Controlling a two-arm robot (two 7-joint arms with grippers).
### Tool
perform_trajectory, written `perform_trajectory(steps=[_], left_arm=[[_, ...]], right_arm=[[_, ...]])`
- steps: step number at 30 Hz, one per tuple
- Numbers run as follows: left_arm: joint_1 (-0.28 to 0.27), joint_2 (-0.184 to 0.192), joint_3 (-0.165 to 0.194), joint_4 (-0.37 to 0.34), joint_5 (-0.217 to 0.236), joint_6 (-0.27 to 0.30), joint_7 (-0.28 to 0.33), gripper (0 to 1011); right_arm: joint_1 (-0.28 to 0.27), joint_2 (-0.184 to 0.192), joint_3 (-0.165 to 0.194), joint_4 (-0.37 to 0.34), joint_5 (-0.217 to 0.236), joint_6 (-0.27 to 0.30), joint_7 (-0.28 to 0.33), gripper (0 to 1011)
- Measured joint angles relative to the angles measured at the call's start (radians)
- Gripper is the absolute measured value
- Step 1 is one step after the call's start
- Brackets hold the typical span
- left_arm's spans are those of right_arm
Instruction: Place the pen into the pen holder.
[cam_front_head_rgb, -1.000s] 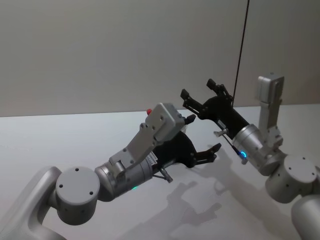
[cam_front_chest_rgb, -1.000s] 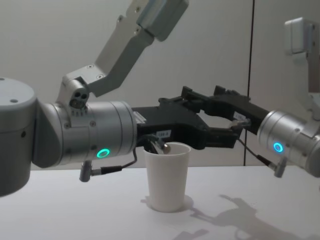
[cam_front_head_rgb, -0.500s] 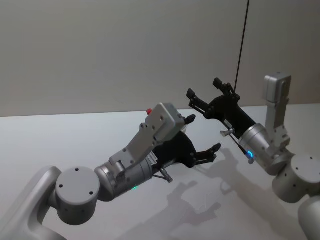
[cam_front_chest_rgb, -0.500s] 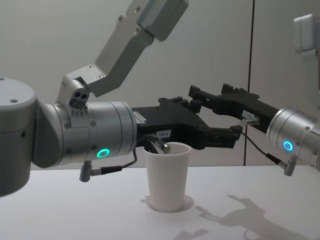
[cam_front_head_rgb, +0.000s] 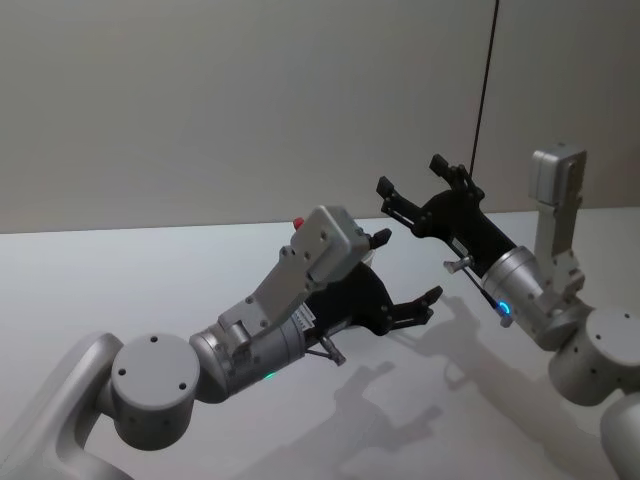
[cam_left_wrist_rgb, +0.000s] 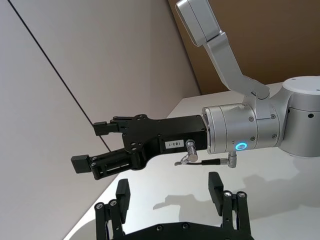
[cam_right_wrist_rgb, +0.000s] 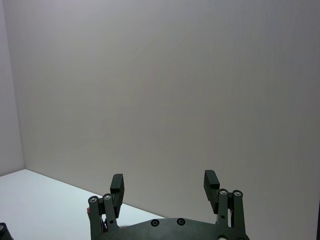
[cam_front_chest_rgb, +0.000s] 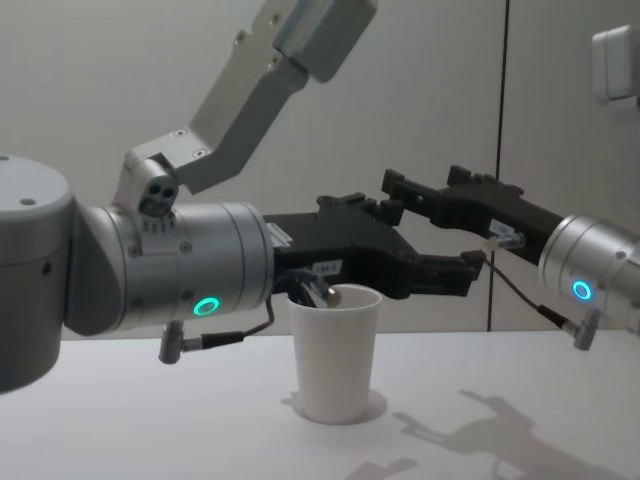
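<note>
A: Left end effector (cam_front_head_rgb: 405, 275) state?
B: Black fingers spread wide apart, nothing held between them. In the chest view it sits just above and in front of the plain white tapered paper cup (cam_front_chest_rgb: 334, 352), the pen holder, reaching right past the rolled rim. Left wrist view shows its two fingertips (cam_left_wrist_rgb: 122, 190) parted with bare white surface (cam_left_wrist_rgb: 280, 185) between them.

A: Right end effector (cam_front_head_rgb: 420, 180)?
B: Also wide open and empty. Raised well off the surface, pointing up and left toward the grey far wall (cam_front_head_rgb: 200, 100). In the chest view it (cam_front_chest_rgb: 425, 190) hangs right of the cup and higher than the left end effector, close to it but apart. Right wrist view shows both fingers (cam_right_wrist_rgb: 212, 181) parted against the plain wall.

A: Pen holder position?
B: Upright on the white surface (cam_front_chest_rgb: 150, 420), centre of the chest view, near side, rim up. Hidden behind the left arm in the head view.

A: Pen?
B: Can't tell. A small dark-and-metal piece (cam_front_chest_rgb: 312, 290) shows at the cup rim; can't say whether it is pen or arm hardware.

A: Anything else?
B: Thin dark vertical line (cam_front_head_rgb: 485, 100) on the wall, far right. Cyan ring light on each wrist.
</note>
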Motion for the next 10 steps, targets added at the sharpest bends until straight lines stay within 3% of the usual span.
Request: perform_trajectory(steps=[10], left_arm=[[0.000, 0.000, 0.000, 0.000, 0.000, 0.000, 0.000, 1000]], right_arm=[[-0.001, 0.001, 0.001, -0.003, -0.001, 0.001, 0.000, 1002]])
